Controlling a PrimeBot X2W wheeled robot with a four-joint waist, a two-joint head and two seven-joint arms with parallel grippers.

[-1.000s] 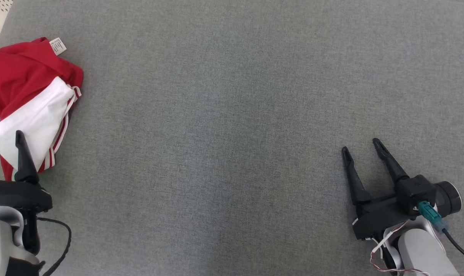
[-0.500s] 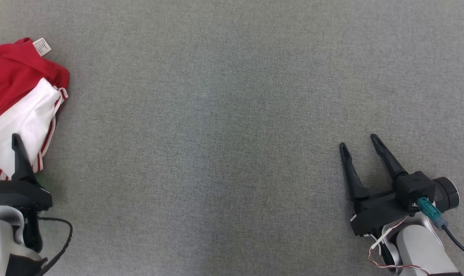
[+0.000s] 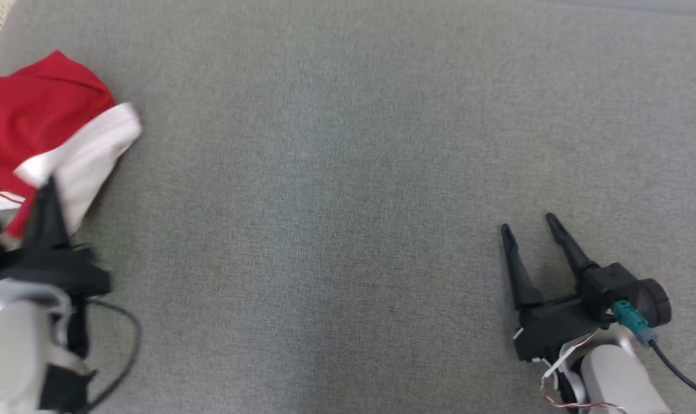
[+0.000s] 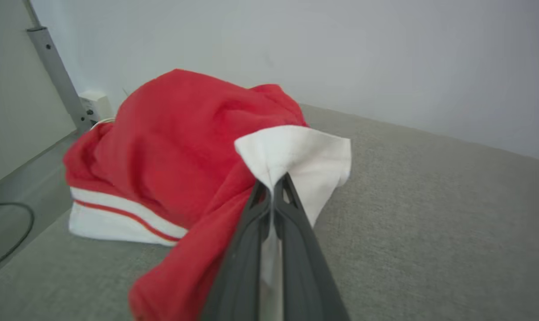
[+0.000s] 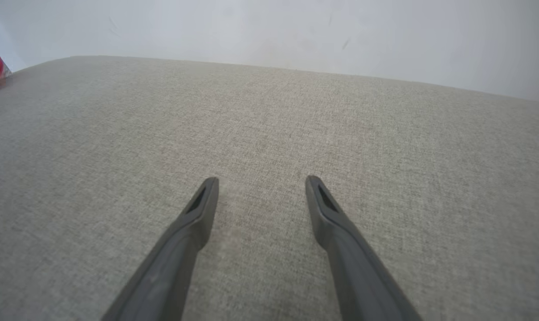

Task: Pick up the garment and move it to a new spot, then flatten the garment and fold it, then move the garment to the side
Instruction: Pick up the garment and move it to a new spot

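Note:
The garment [image 3: 31, 123] is a crumpled red and white piece with striped trim, lying at the far left of the grey surface; it looks blurred in the head view. In the left wrist view the garment [image 4: 180, 142] bulges up, and my left gripper [image 4: 273, 187] is shut on a white fold of it. From the head view my left gripper [image 3: 43, 190] sits at the garment's near edge. At the lower right my right gripper [image 3: 526, 225] stands open over bare fabric, and my right gripper [image 5: 260, 183] holds nothing.
A grey fabric surface [image 3: 336, 172] spreads under everything. A pale wall [image 5: 269, 31] rises behind it. At the left stand a grey metal post [image 4: 55, 76] and a white socket box [image 4: 93, 103], with a dark cable [image 4: 11, 232] lying lower down.
My left gripper has pulled the white part of the garment up and to the right, and the care label has gone from sight. The camera has shifted a little. My right gripper stays open.

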